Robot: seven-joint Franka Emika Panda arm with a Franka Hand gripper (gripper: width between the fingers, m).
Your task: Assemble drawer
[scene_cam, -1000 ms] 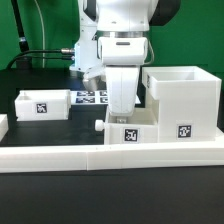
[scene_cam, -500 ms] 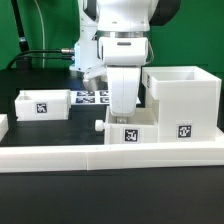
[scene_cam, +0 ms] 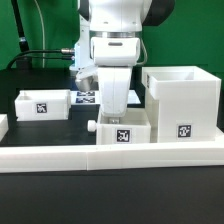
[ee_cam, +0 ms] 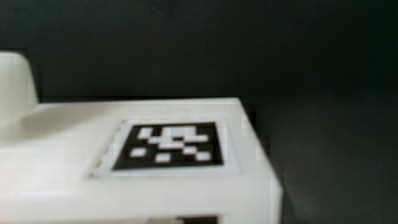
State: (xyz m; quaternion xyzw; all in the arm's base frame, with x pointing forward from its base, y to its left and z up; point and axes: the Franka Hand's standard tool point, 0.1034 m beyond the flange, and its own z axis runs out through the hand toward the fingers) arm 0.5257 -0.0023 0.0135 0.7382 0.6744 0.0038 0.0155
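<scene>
Item 1: gripper (scene_cam: 113,108). White, pointing straight down at the middle of the exterior view. Its lower end dips into the open top of the centre tray. The fingertips are hidden behind the tray wall and the gripper's own body, but the jaws are nearly closed, most likely on something.

Item 2: centre tray (scene_cam: 120,131). Small white box, upright, just behind the border wall (scene_cam: 60,158). It has a tag on the front and a knob (scene_cam: 91,127) sticking out toward the exterior view's left.

Item 3: housing (scene_cam: 181,104). Tall white open-topped box, just beside the centre tray on the exterior view's right. Whether the two touch cannot be told. It carries a tag low on the front.

Item 4: second tray (scene_cam: 42,103). Stands well apart at the exterior view's left, with its tag facing front.

Item 5: marker board (scene_cam: 87,98). Lies flat on the black table (scene_cam: 30,130) behind the trays, partly hidden by the arm.

Item 6: wrist view. Shows a blurred white surface bearing one square tag (ee_cam: 169,147), with dark table beyond. Which part it belongs to is unclear.
</scene>
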